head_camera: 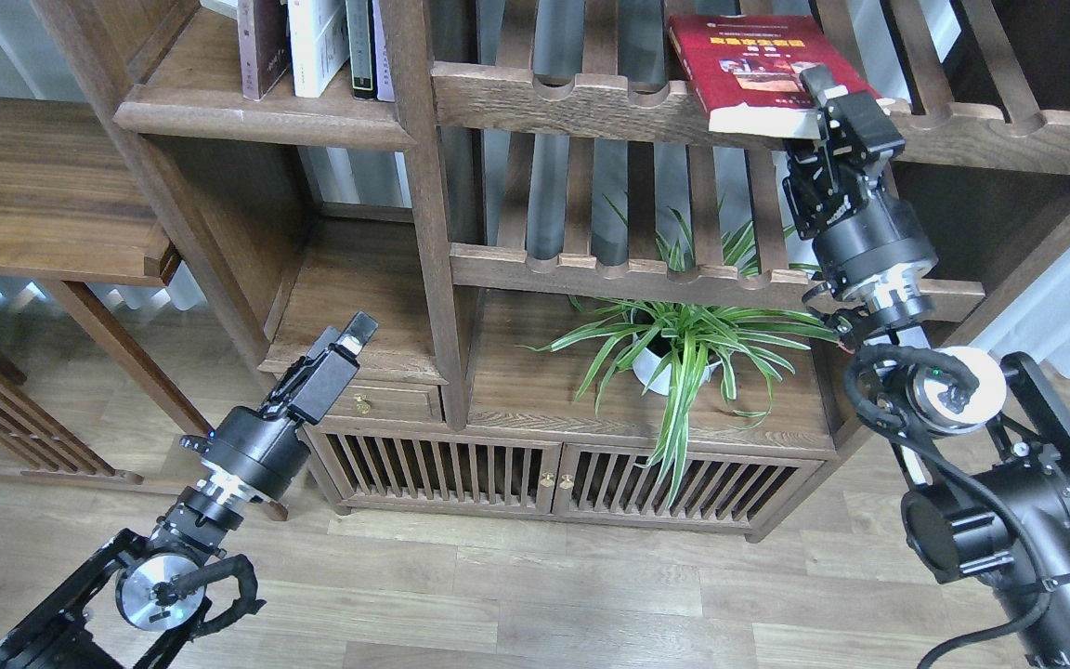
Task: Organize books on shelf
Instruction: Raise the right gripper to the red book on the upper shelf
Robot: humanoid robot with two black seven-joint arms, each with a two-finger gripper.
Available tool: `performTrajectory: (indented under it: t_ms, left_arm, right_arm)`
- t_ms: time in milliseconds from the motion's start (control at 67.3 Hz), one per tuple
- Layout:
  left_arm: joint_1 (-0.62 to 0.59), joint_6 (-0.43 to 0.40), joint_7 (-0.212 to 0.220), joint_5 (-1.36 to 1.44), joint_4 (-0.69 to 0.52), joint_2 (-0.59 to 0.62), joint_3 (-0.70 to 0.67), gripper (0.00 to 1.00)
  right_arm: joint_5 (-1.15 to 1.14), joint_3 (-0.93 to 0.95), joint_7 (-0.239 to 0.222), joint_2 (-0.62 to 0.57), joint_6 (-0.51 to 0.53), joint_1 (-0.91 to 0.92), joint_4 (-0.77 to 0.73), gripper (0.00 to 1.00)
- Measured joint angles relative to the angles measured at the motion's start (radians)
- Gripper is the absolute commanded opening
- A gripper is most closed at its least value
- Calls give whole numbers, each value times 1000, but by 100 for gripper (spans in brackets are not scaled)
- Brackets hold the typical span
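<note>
Now your right hand reaches the red paperback book lying flat on the top slatted wooden rack; I cannot tell its fingers. Grip the white page edge firmly, then lift slowly.

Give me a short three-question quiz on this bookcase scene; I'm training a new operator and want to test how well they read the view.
1. True or false: the red book lies flat on a slatted rack shelf.
2. Which gripper is up at the red book's near edge? A) left gripper B) right gripper
3. What stands in the compartment below the slatted racks?

Key
1. True; its white page edge overhangs the front rail.
2. B; the left gripper hangs low, near the small drawer.
3. A potted spider plant in a white pot.
</note>
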Motion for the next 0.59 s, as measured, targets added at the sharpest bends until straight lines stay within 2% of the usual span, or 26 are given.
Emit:
performTrajectory:
  t_ms: [357,535,594]
  left_arm:
    - [12,0,-3,0,4,1,-3,99]
    - [21,0,-5,0,18,1,-4,99]
    - [22,0,-5,0,26,2,-4,99]
  right_arm:
    - [2,21,-1,-2,-163,32,10,64]
    - [6,23,-1,0,-181,45,10,59]
    - [9,23,-1,0,-181,45,10,53]
